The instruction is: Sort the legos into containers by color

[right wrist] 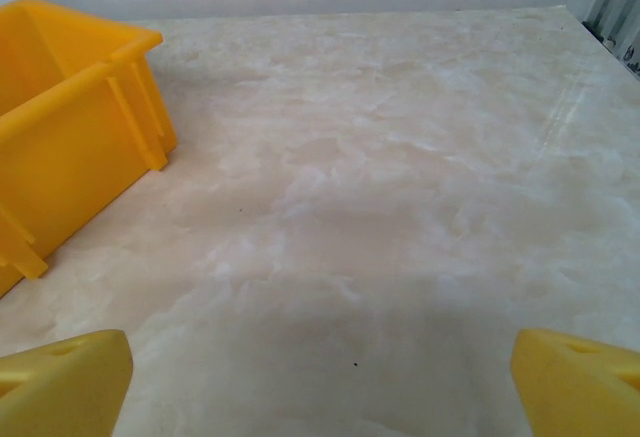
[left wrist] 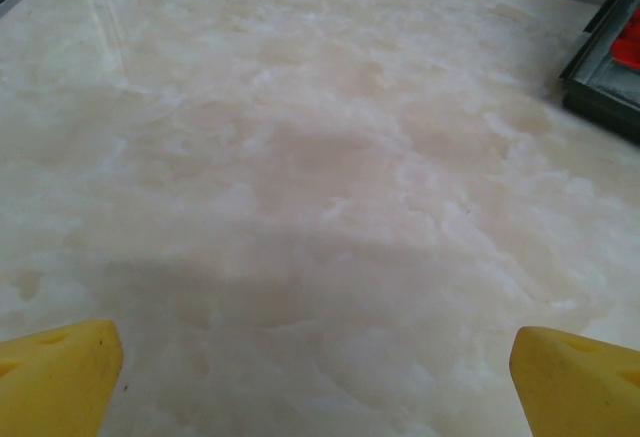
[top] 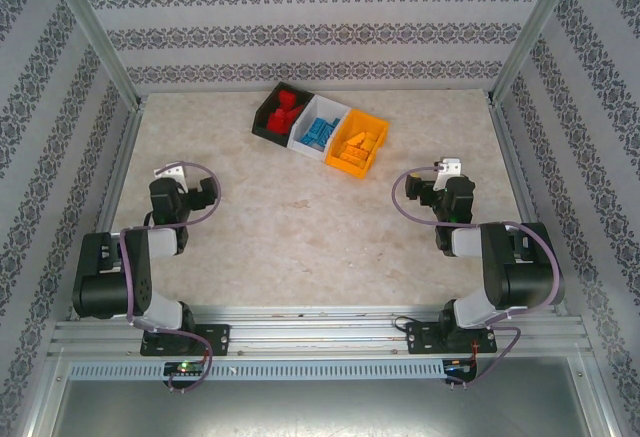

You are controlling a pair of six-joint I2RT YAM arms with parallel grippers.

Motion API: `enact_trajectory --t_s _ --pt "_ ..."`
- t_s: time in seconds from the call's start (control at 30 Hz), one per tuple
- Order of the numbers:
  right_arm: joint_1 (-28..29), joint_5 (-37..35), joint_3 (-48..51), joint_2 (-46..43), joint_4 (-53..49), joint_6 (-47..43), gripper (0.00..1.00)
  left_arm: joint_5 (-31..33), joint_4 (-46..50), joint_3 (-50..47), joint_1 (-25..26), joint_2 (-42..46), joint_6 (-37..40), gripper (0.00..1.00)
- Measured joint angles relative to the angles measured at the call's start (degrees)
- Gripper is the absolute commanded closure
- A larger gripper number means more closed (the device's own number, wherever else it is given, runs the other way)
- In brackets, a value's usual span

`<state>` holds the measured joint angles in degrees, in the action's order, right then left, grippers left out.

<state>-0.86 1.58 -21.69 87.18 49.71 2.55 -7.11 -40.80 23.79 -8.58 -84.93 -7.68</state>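
Note:
Three containers stand in a slanted row at the back of the table. The black bin [top: 268, 117] holds red legos [top: 283, 109], the white bin [top: 303, 140] holds blue legos [top: 320, 132], and the orange bin [top: 345, 165] holds orange legos [top: 361, 144]. My left gripper [top: 183, 173] sits at the left of the table, open, with nothing between its yellow fingertips [left wrist: 60, 377]. My right gripper [top: 441, 173] sits at the right, open and empty, its fingertips [right wrist: 65, 382] wide apart. The orange bin's wall [right wrist: 70, 147] lies to the left in the right wrist view, and a corner of the black bin [left wrist: 605, 67] shows in the left wrist view.
The marbled table [top: 300, 237] is walled by patterned panels on three sides, with metal posts [top: 95, 32] at the back corners. Both arm bases sit on the rail [top: 320, 335] at the near edge.

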Motion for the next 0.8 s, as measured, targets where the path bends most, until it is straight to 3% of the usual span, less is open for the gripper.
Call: enact_trajectory --t_s 0.17,0.43,0.8 --pt "0.0 -0.3 0.0 0.0 0.0 0.0 0.02 -0.1 -12.7 -4.8 5.3 -4.7 3.7 0.00" --pt "0.7 -0.9 0.0 0.0 0.0 0.0 0.02 8.0 -12.6 -3.0 7.5 -5.9 4.5 0.00" --pt "1.1 -1.8 0.0 0.0 0.0 -0.4 0.02 9.3 -12.7 -2.9 7.8 -5.9 5.4 0.00"
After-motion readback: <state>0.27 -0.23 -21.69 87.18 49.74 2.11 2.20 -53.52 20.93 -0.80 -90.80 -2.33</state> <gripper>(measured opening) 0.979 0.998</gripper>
